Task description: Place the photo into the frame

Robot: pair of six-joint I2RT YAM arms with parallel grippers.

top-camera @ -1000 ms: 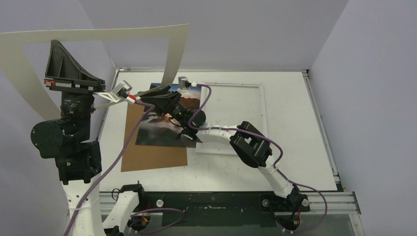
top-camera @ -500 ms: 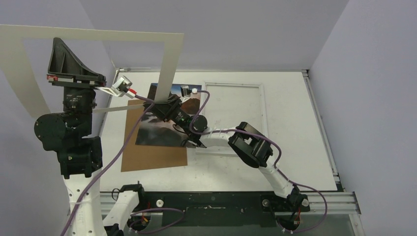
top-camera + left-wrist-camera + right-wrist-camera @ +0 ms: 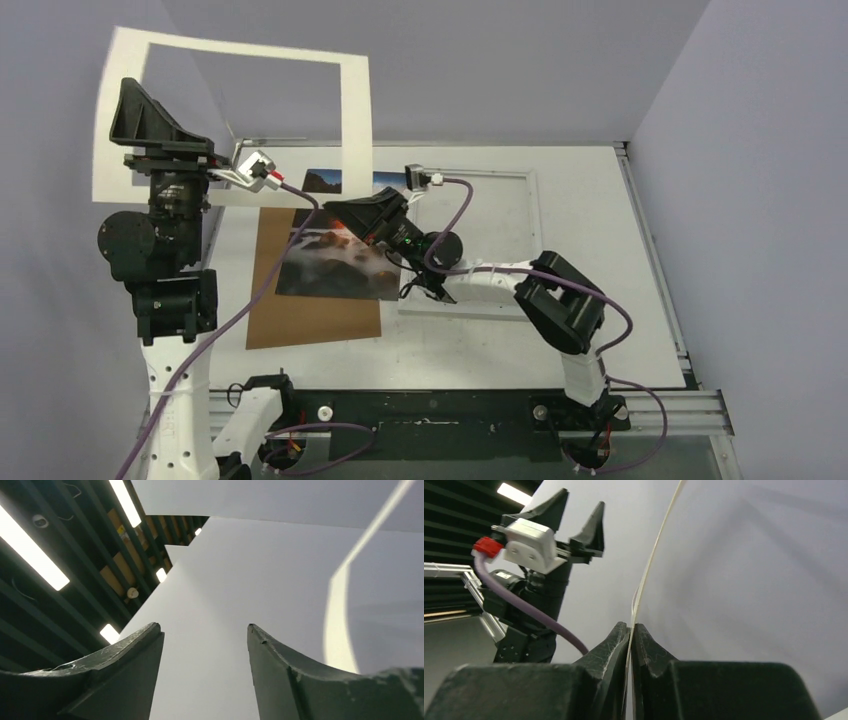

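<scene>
The photo [image 3: 330, 262], dark mountains and mist with an orange glow, lies flat on a brown cardboard board [image 3: 310, 322]. To its right the thin white frame [image 3: 535, 230] lies on the table. A white mat [image 3: 355, 120] with a large window stands upright in the air above the table's left side. My right gripper [image 3: 345, 203] [image 3: 630, 627] is shut on the mat's lower right corner, its thin edge [image 3: 651, 560] running up from between the jaws. My left gripper [image 3: 140, 105] [image 3: 205, 630] points upward by the mat's left part, open, with nothing between its fingers.
The white table [image 3: 600, 250] is walled by pale panels at the back and both sides. A metal rail [image 3: 450, 410] with both arm bases runs along the near edge. The raised left arm's purple cable [image 3: 265, 290] hangs over the cardboard.
My right gripper has closed on the mat's lower corner and the left gripper has opened, letting go of it. The mat has swung to the right and stands more upright.
</scene>
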